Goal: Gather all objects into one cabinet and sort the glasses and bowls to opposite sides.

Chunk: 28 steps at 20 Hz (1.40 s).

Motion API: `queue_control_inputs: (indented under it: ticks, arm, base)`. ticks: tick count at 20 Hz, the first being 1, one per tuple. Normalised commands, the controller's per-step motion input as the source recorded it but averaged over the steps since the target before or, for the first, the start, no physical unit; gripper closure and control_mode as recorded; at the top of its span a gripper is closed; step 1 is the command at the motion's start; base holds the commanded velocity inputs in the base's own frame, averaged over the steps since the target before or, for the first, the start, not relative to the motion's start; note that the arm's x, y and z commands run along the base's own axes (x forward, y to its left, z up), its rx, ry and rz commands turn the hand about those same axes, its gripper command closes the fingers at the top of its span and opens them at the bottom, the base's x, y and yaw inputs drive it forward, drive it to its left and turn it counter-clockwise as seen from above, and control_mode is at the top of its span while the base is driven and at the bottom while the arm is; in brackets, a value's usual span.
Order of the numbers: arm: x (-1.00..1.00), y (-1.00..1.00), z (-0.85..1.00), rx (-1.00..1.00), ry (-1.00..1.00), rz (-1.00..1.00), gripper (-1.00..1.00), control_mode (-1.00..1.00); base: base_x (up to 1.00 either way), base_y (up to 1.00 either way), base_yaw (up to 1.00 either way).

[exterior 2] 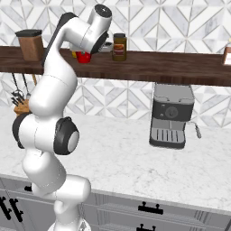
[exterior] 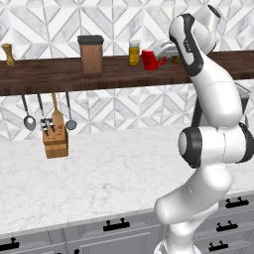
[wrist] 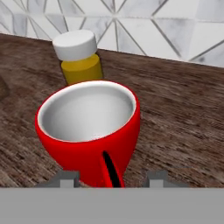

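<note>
The red mug [wrist: 89, 127] stands upright on the dark wooden wall shelf [exterior: 49, 74], with its handle turned toward the hand camera. My gripper [wrist: 111, 178] is open, and its two fingertips [wrist: 65, 177] stand on either side of the mug's lower body without touching it. From the left base view the red mug [exterior: 150, 59] sits just left of my gripper [exterior: 159, 55]. From the right base view the red mug [exterior 2: 82, 56] peeks out below the arm's wrist. The orange mug, the blue mug and the wooden bowl are out of view.
A yellow jar [wrist: 79, 57] with a white lid stands right behind the mug. Also on the shelf are a brown canister [exterior: 91, 54] and a dark jar [exterior 2: 119, 46]. On the marble counter are a knife block [exterior: 54, 141] and a coffee machine [exterior 2: 171, 115].
</note>
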Motion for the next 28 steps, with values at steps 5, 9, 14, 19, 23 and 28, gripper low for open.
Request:
queue_control_inputs:
  ticks: [5,9,14,19,23,28]
  arm:
    - [0.0,0.0,0.0,0.0,0.0,0.0,1.0,-1.0]
    - [-0.02,0.0,0.0,0.0,0.0,0.0,1.0,-1.0]
    - [-0.43,-0.02,0.11,0.0,-0.08,-0.04,1.0,-1.0]
    - [-0.91,-0.2,0.07,0.0,-0.14,-0.15,1.0,-1.0]
    - [-1.0,-0.08,0.04,-0.03,-0.11,-0.17,1.0,-1.0]
    - [-0.98,0.0,0.03,-0.04,-0.04,-0.18,1.0,-1.0]
  base:
    - [0.0,0.0,0.0]
    - [0.0,0.0,0.0]
    - [0.0,0.0,0.0]
    - [0.0,0.0,0.0]
    - [0.0,0.0,0.0]
    - [0.0,0.0,0.0]
